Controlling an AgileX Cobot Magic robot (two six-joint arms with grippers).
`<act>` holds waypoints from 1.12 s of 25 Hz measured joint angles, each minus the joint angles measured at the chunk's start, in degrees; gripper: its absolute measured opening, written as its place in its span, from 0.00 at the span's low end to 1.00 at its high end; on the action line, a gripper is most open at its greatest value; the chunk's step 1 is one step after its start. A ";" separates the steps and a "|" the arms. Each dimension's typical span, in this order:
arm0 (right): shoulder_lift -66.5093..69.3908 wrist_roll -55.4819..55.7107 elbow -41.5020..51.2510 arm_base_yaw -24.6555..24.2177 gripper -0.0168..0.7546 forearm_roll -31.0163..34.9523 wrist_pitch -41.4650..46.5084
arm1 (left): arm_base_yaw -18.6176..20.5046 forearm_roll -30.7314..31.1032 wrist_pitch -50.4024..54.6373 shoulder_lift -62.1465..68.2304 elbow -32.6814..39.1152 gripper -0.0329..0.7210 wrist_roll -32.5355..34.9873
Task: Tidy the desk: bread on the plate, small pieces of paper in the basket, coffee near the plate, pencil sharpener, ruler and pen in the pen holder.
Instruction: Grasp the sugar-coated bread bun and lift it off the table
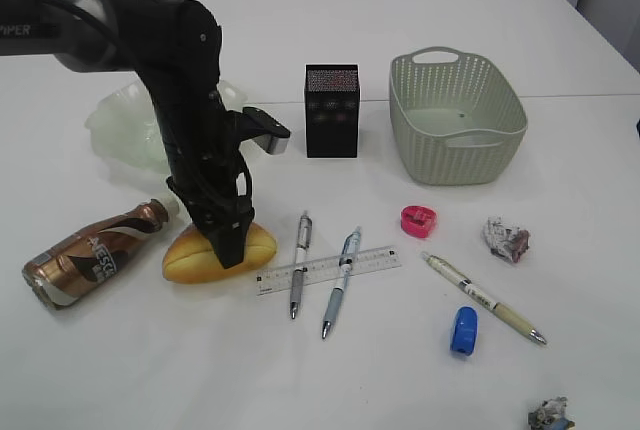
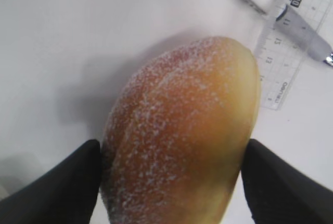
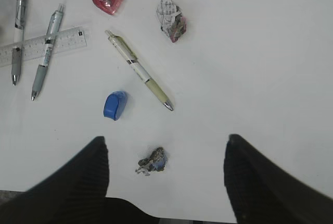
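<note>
The golden bread (image 1: 190,262) lies on the desk (image 1: 150,370), and my left gripper (image 1: 228,246) reaches down over it. In the left wrist view the bread (image 2: 182,130) fills the gap of the open left gripper (image 2: 171,148), a black finger close against each flank. The green plate (image 1: 115,125) sits behind the arm, with the coffee (image 1: 90,255) lying on its side to the left. My right gripper (image 3: 166,141) hangs open above a small paper ball (image 3: 152,161). The basket (image 1: 455,115) and pen holder (image 1: 331,110) stand at the back.
Two pens (image 1: 300,262) cross the clear ruler (image 1: 375,260) just right of the bread. A third pen (image 1: 483,297), a pink sharpener (image 1: 418,220), a blue sharpener (image 1: 463,330) and two crumpled papers (image 1: 506,238) lie to the right.
</note>
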 joint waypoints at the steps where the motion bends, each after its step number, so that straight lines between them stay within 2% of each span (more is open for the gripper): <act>1: 0.00 -0.04 0.00 0.00 0.72 0.00 0.00 | 0.00 0.00 0.00 0.15 -0.14 0.84 0.00; 10: 0.00 -0.04 0.00 0.00 0.72 0.00 0.00 | 0.00 -0.21 0.00 1.40 -0.97 0.81 -0.13; 12: 0.00 -0.04 0.00 0.00 0.72 0.00 0.00 | 0.00 -0.21 0.00 1.54 -0.98 0.74 -0.35; 16: 0.00 -0.13 0.00 0.00 0.72 0.00 0.00 | 0.00 0.33 0.00 1.54 -0.98 0.49 -1.41; 19: 0.00 -0.17 0.00 0.00 0.72 0.00 0.00 | 0.00 1.42 0.10 1.54 -0.98 0.37 -4.15; 28: 0.00 -1.22 0.00 0.00 0.72 0.00 0.00 | -0.04 2.22 0.80 1.91 -2.09 0.34 -9.86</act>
